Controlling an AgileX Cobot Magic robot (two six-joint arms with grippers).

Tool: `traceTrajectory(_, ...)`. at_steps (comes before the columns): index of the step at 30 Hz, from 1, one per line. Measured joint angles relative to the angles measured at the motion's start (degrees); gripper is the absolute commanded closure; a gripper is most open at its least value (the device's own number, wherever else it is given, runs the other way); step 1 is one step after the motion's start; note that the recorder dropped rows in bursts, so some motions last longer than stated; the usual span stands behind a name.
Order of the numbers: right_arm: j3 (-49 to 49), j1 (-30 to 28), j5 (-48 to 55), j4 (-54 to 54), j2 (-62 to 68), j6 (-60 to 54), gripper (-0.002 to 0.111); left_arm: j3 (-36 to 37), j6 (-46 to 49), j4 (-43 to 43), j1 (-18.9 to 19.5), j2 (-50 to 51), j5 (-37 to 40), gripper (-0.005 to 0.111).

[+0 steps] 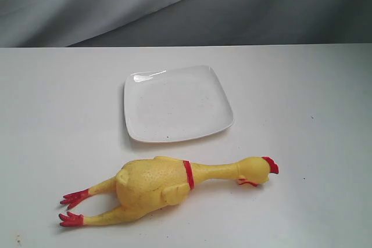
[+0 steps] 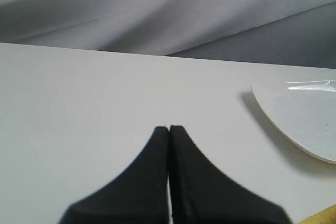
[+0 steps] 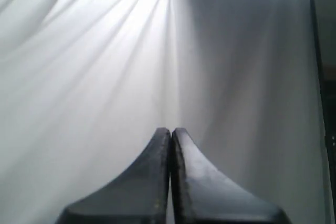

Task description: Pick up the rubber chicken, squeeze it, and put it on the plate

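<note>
So far: no step of the task shows as done; pick-up, squeeze and placing are all left.
Rubber chicken: lies flat on the tabletop along its near edge, red feet toward the near left corner, head with red comb pointing toward the right edge. Nothing touches it.
Plate: bare, around the middle of the tabletop, on the far-edge side of the chicken. Close to the chicken's body but apart, with a strip of tabletop between.
Left gripper: fingers pressed together, nothing between them. It hovers well above bare tabletop with one corner of the plate off to its side. A yellow sliver at the frame corner is probably the chicken, too little to be sure.
Right gripper: fingers pressed together, holding nothing. It points at the grey backdrop cloth; no tabletop or task thing appears in its view, so it reads as raised, and it is moving.
Exterior view: neither arm reaches into frame.
Step in hand: judged as pre-approach, no reach begun on the chicken.
Left to do: spread a gripper, come down on the chicken, lift, squeeze, carry to the plate, release.
Note: chicken looks longer than the plate, so head or feet will likely overhang the rim.
</note>
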Motion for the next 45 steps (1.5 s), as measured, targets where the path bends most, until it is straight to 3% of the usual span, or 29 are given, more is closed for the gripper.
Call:
traceTrajectory(4,0.0,0.0,-4.4,0.0,0.0,0.2,0.108,0.0,0.0,0.0,0.0,0.0,0.0,0.107)
traceTrajectory(6,0.0,0.0,-8.8,-0.2,0.0,6.8,0.108,0.0,0.0,0.0,0.0,0.0,0.0,0.107)
traceTrajectory(8,0.0,0.0,-11.4,-0.2,0.0,20.6,0.108,0.0,0.0,0.0,0.0,0.0,0.0,0.107)
traceTrajectory(10,-1.4,0.0,-9.6,-0.2,0.0,27.0,0.108,0.0,0.0,0.0,0.0,0.0,0.0,0.107)
traceTrajectory(14,-15.8,0.0,5.9,-2.4,2.9,31.0,0.108,0.0,0.0,0.0,0.0,0.0,0.0,0.107)
traceTrajectory(18,-31.6,0.0,17.6,-9.8,16.9,31.0,0.108,0.0,0.0,0.0,0.0,0.0,0.0,0.107)
traceTrajectory(25,-42.9,0.0,26.3,-14.2,34.4,26.0,0.108,0.0,0.0,0.0,0.0,0.0,0.0,0.107)
traceTrajectory(45,-49.9,0.0,39.6,-13.1,68.3,3.8,0.108,0.0,0.0,0.0,0.0,0.0,0.0,0.107)
